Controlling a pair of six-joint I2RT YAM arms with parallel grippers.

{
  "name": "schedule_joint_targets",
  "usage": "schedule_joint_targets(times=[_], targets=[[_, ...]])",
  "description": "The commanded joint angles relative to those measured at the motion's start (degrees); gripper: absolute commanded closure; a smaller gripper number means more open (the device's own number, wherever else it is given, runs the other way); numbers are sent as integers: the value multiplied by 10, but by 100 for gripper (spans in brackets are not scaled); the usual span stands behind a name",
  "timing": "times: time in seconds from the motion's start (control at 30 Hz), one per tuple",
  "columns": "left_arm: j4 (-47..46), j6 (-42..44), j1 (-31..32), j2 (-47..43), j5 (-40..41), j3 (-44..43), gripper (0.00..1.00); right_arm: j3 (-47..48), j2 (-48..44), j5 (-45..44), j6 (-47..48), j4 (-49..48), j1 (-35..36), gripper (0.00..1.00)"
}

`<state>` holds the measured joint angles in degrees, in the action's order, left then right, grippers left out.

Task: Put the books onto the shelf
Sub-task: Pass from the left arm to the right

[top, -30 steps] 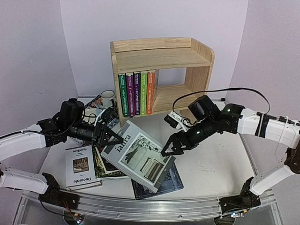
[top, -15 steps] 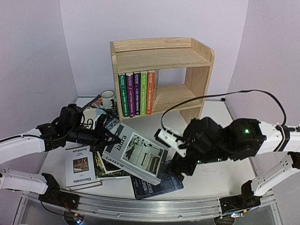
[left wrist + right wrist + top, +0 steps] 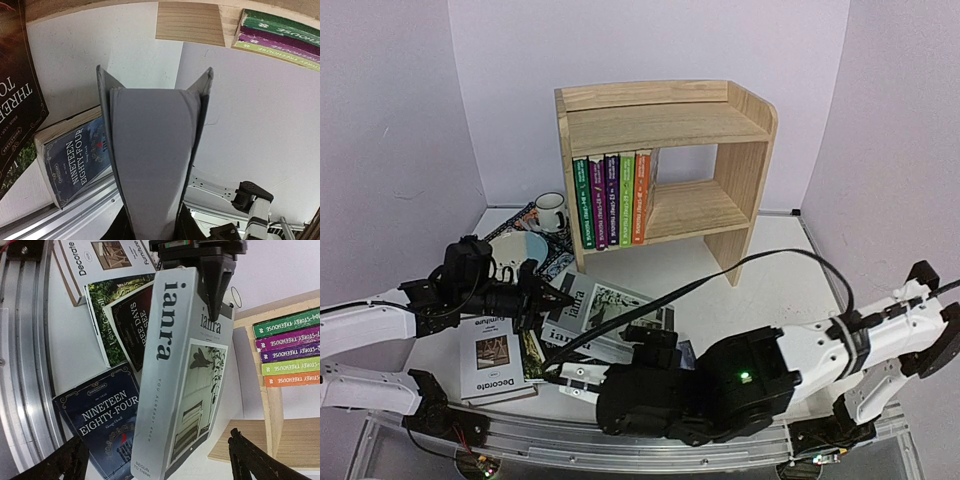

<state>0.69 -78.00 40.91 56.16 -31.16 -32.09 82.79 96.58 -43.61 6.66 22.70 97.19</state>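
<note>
left jaws are pinching the grey ianra book (image 3: 185,375) by one end, holding it tilted up off the counter (image 3: 770,270). i guess that's so the right jaws, spread wide either side of its lower end, can help steer it to the shelf (image 3: 665,125).

A white tabletop (image 3: 780,275) is bounded by pale lilac walls (image 3: 400,100). A white ceramic mug with a dark print (image 3: 550,211) stands upright at the far left. A pale round bowl (image 3: 523,247) sits just in front of the mug. A flat black mat with colourful print (image 3: 516,219) shows beside both. A silvery aluminium rail (image 3: 520,432) runs along the near table edge.
</note>
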Motion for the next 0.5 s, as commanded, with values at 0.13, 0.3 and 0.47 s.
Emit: schedule_joint_targets(times=[0.13,0.3,0.47], targets=[[-77,-81,-2,-15,5,22,78,59,91,-116,46,23,6,2],[-87,-77,-2,-1,-11,18,77,69,135,-189,62,23,-2,2],[-93,-76,-2,6,-17,16,77,89,167,-195,73,24,-21,2]])
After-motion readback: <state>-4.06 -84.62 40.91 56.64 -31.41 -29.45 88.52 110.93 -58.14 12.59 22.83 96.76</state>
